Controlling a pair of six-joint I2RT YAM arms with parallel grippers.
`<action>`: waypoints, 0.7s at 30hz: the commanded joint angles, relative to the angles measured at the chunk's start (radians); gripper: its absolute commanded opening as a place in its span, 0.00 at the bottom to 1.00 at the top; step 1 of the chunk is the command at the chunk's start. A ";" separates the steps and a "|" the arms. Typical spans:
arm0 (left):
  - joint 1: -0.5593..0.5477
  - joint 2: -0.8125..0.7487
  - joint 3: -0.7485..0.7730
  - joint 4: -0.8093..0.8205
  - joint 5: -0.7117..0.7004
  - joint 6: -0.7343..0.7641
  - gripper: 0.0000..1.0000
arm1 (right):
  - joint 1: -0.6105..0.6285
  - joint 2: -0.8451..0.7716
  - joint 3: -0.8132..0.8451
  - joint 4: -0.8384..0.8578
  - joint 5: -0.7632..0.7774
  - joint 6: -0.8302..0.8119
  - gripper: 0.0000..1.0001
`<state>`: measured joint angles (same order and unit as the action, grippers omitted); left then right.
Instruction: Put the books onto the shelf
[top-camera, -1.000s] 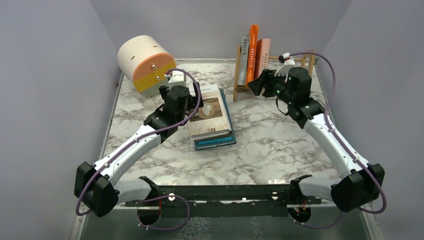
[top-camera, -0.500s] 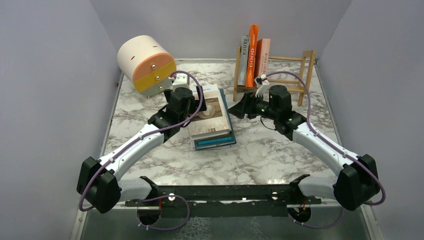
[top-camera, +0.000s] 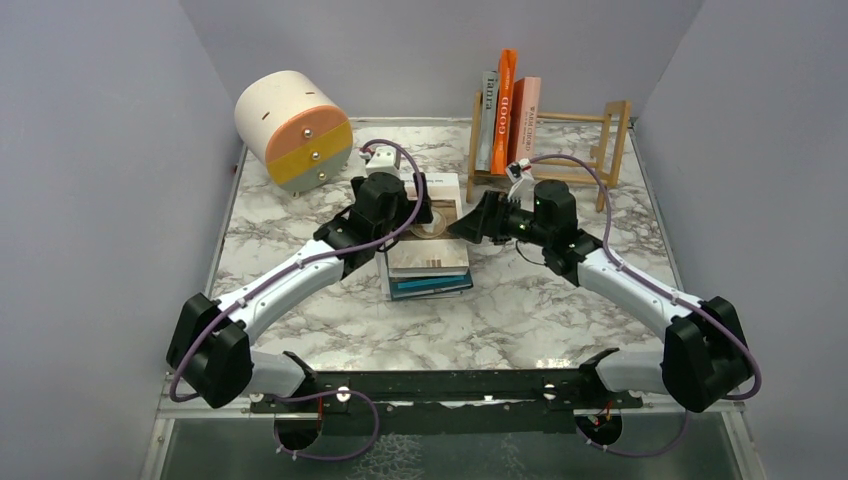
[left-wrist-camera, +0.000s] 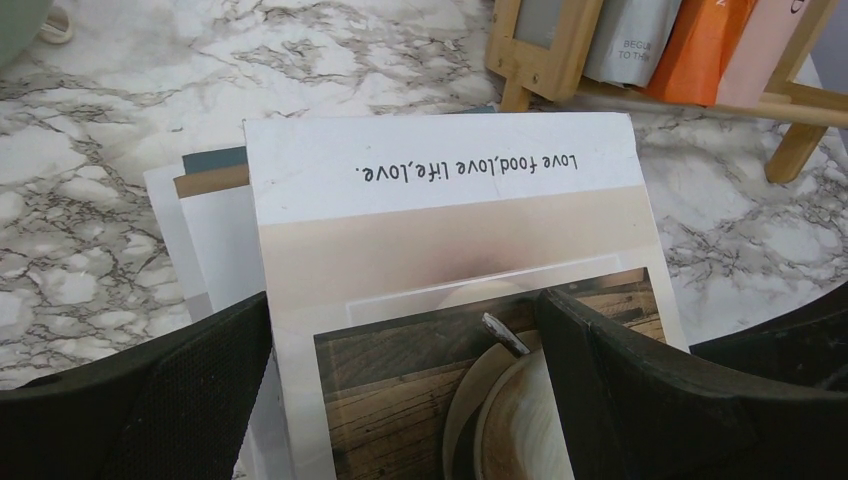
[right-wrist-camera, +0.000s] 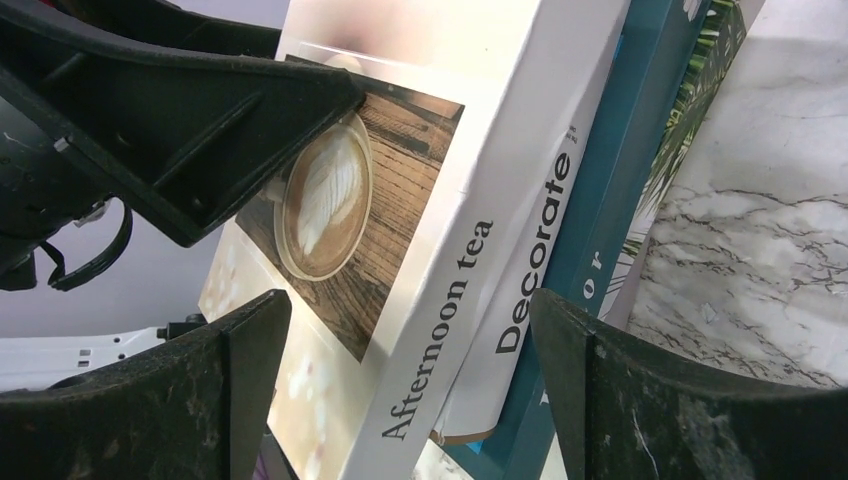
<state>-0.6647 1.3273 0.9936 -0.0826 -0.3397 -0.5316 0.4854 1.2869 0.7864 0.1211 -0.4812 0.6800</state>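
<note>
White "Afternoon tea" spine (right-wrist-camera: 440, 330) legible only from right wrist view

Buried under the top book (left-wrist-camera: 440, 230), seen from the left wrist: lower stacked books (left-wrist-camera: 215, 215), titles concealed. Cropped at that view's upper edge: shelved books (left-wrist-camera: 700, 45), shelf (left-wrist-camera: 540, 60). Teal spine (right-wrist-camera: 625, 150) lettering mostly blocked, right wrist.

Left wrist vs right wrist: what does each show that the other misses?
Left wrist only: the shelf, with grey, orange and pink books standing in it, and the cover line "Love food, love life, love." Right wrist only: the "Afternoon tea" spine and the "Decorate" spine. Both: the top book with its coffee-cup photo.
</note>
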 joint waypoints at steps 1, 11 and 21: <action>-0.024 0.023 0.042 0.011 0.022 -0.011 0.99 | 0.008 0.012 -0.025 0.085 -0.039 0.043 0.88; -0.056 0.073 0.076 0.025 0.025 -0.017 0.99 | 0.008 0.036 -0.069 0.144 -0.049 0.091 0.88; -0.083 0.149 0.124 0.085 0.076 -0.034 0.99 | 0.008 0.041 -0.109 0.211 -0.067 0.134 0.84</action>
<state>-0.7311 1.4376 1.0683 -0.0513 -0.3218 -0.5465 0.4854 1.3239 0.6933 0.2516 -0.5106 0.7841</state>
